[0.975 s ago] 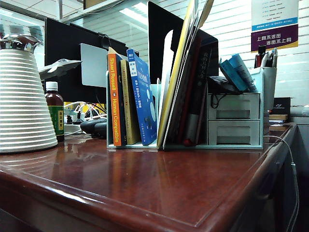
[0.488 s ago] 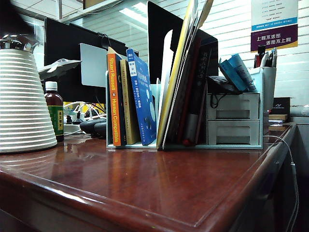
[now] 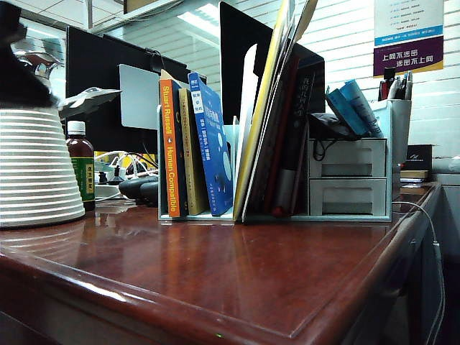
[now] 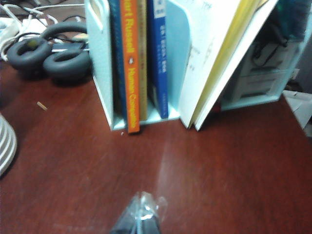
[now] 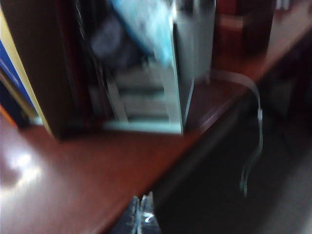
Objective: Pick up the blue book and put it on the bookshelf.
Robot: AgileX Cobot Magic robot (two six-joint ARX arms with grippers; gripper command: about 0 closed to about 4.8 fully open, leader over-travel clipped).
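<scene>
The blue book [image 3: 212,147] stands upright in the pale mint-green bookshelf [image 3: 198,215], between a yellow-brown book and a thin divider. The left wrist view shows its blue spine [image 4: 158,58] in the bookshelf [image 4: 102,63]. My left gripper [image 4: 142,209] hangs shut and empty over the bare desk, well in front of the rack. Only a dark part of the left arm [image 3: 14,65] shows in the exterior view, at the top left. My right gripper [image 5: 141,209] is shut and empty at the desk's right edge, in a blurred view.
An orange-spined book [image 3: 170,151] stands at the rack's left end. Tall leaning books [image 3: 277,108] fill the slot to the right of the blue book. A two-drawer unit [image 3: 348,176], a ribbed white object [image 3: 36,165], a brown bottle [image 3: 81,169] and headphones [image 4: 53,53] stand around it.
The dark left arm has come into the exterior view's top left corner, in front of the ribbed white object. The books and the rack have not moved.
</scene>
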